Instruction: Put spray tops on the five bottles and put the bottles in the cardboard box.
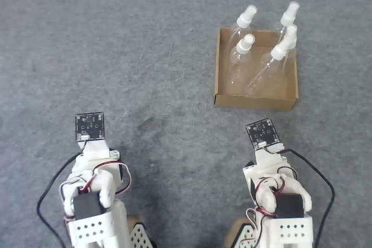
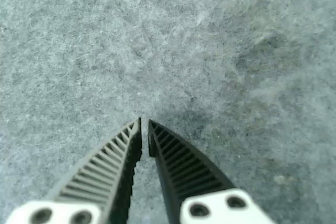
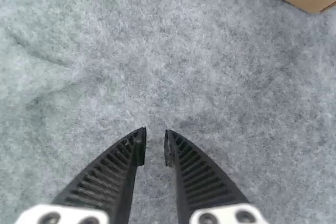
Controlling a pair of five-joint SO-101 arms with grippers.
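Left hand point(image 2: 144, 123), right hand point(image 3: 155, 132) sit empty; bottles point(image 1: 238, 62) fill cardboard box point(image 1: 256, 102).

Bare grey mat point(image 1: 145, 56) is seen between the two arms and across the stretch on the left arm's side of the cardboard box point(image 1: 256, 101). The box is set ahead of the right arm, well apart from it, walls upright. Its inside is crowded by leaning bottles point(image 1: 264, 71), with spray tops point(image 1: 246, 15) poking over the far wall. Open mat is seen ahead of the left gripper point(image 2: 144, 123) and of the right gripper point(image 3: 155, 131), where a box corner stands farther off.
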